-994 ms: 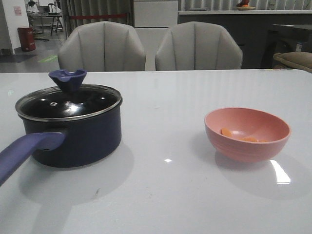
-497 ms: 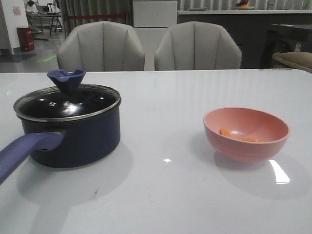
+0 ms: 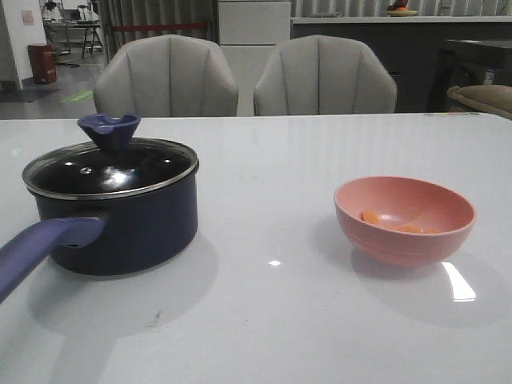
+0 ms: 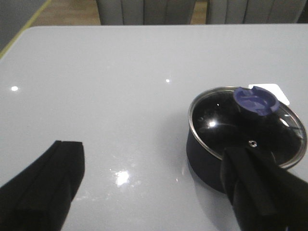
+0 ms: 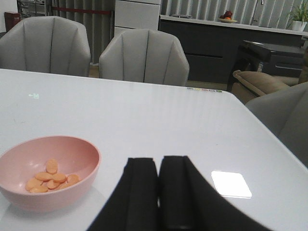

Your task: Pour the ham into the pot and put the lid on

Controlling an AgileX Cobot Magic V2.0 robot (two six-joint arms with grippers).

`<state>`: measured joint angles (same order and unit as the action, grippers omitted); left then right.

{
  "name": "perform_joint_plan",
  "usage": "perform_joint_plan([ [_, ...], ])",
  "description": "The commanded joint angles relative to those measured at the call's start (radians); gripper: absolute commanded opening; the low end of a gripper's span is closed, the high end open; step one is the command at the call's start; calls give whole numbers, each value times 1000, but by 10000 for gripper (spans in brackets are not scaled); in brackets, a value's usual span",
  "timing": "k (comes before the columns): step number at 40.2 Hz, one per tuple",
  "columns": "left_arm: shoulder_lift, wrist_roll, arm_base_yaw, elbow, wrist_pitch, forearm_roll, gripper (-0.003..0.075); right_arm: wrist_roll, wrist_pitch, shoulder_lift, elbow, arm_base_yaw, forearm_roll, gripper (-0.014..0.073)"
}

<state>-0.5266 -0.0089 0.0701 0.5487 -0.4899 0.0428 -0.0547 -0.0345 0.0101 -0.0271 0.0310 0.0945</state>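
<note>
- Nearest, at the left edge of the bench (image 3: 272,320): left tool (image 4: 154,187), spread wide, gripping nothing, poised just short of the pot (image 3: 120,232)
- Nearest on the right: right tool (image 5: 158,192), fingers pressed together with barely a seam between, gripping nothing, short of the pink bowl (image 3: 405,220) and to its right
- Neither tool within the front view, so no contact with anything yet
- Left of centre: pot standing upright, long handle (image 3: 40,248) pointing near-left, lid (image 3: 110,170) seated on the rim, blue knob (image 3: 110,130) uppermost
- Right of centre, well apart from the pot: pink bowl upright, ham (image 5: 48,177) lying as a small cluster of orange slices on its floor
- Farthest: two grey chairs (image 3: 166,76) behind the bench
- Judged step: the very start, with nothing grasped and the pot closed
- Judged next move: lid off first, so left tool over the knob, closing on it and lifting straight up, then setting it aside
- Right tool then needing to open before taking the bowl by its rim
</note>
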Motion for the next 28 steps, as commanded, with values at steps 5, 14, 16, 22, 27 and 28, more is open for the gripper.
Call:
perform_joint_plan([
  [5, -232, 0, 50, 210, -64, 26, 627, 6, 78, 20, 5, -5, 10, 148],
  [14, -523, 0, 78, 430, -175, 109, 627, 6, 78, 20, 5, -5, 10, 148],
  [16, -581, 0, 100, 480, -197, 109, 627, 6, 78, 20, 5, -5, 10, 148],
  [22, -746, -41, 186, 624, -251, 76, 627, 6, 78, 20, 5, -5, 10, 148],
  [27, -869, -175, 273, 742, -317, -58, 627, 6, 78, 20, 5, -5, 10, 148],
  [28, -893, -195, 291, 758, -328, -87, 627, 6, 78, 20, 5, -5, 10, 148],
])
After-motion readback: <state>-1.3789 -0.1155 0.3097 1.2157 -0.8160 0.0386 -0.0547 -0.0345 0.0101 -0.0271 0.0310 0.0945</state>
